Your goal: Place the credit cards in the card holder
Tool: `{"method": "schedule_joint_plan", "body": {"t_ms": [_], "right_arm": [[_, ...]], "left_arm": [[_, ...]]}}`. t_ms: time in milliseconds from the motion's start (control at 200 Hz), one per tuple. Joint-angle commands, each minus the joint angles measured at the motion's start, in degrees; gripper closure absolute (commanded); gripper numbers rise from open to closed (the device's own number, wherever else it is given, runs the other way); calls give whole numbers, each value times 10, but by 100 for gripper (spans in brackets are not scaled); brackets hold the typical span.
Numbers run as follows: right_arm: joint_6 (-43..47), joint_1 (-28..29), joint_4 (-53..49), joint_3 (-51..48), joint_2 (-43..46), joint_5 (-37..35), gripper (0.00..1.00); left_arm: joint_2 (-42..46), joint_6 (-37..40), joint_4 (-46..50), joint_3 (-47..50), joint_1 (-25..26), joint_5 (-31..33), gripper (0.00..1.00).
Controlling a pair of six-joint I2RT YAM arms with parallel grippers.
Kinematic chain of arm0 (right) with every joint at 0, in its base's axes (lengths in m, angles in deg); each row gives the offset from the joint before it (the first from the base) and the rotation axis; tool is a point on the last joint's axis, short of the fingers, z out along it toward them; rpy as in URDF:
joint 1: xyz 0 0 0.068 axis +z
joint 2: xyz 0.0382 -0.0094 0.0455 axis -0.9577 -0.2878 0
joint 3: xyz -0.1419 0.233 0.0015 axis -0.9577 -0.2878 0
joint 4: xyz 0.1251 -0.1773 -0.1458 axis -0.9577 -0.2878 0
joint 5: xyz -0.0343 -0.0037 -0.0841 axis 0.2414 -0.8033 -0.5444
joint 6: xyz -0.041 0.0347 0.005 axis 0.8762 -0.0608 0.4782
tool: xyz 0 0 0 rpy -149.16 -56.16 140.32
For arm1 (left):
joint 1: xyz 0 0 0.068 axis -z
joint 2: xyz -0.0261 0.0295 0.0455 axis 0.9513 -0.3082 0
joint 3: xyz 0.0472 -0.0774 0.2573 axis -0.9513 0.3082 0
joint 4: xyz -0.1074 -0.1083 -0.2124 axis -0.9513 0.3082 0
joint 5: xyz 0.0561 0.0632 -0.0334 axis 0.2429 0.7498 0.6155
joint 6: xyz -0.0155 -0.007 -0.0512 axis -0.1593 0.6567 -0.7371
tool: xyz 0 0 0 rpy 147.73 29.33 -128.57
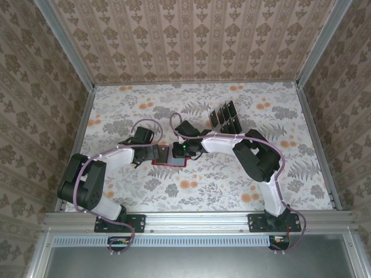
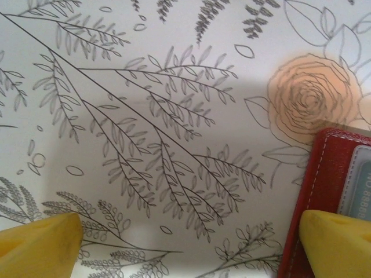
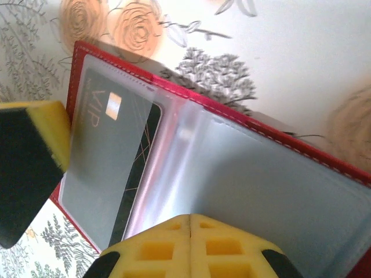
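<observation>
Jaws first: the left jaws were released and wide apart, with nothing between them but bare bench (image 2: 174, 87). One yellow fingertip (image 2: 339, 243) sat over the near edge of the red card holder (image 2: 324, 185). It seemed placed to pin the holder flat, though I could not tell whether it was touching. The right jaws were shut and not clenched on anything I could make out. Their fingertips (image 3: 191, 246) were low over the opened holder, close together above the clear sleeves.

From above, the card holder (image 1: 169, 163) lay open on the bench near the middle, just below the two wrists.

As for progress, one dark card (image 3: 116, 156) marked VIP lay inside the left-hand clear sleeve (image 3: 87, 191). It looked seated or very nearly so. The sleeve beside it (image 3: 261, 191) appeared empty.

Several more credit cards (image 1: 225, 116) stood upright in a rack toward the far side of the bench, well apart from the holder; their exact number was too small to tell. By my reading the job was begun but far from finished. One card was in, the rest were untouched in the rack, and neither arm carried a card.
</observation>
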State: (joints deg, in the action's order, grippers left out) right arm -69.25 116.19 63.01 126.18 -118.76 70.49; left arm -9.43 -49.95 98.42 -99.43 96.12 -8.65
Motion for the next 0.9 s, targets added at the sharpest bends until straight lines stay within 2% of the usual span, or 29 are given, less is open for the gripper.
{"method": "schedule_joint_plan", "body": {"t_ms": [0, 130, 365, 895], "right_arm": [[30, -14, -30, -17, 14, -12, 92], [49, -21, -57, -8, 25, -33, 93], [45, -15, -55, 14, 48, -14, 93], [12, 15, -40, 44, -1, -8, 96]], "left_arm": [[23, -1, 25, 10, 7, -10, 2], [39, -4, 31, 13, 10, -13, 2], [50, -5, 31, 12, 11, -17, 2], [18, -2, 11, 14, 11, -17, 2]]}}
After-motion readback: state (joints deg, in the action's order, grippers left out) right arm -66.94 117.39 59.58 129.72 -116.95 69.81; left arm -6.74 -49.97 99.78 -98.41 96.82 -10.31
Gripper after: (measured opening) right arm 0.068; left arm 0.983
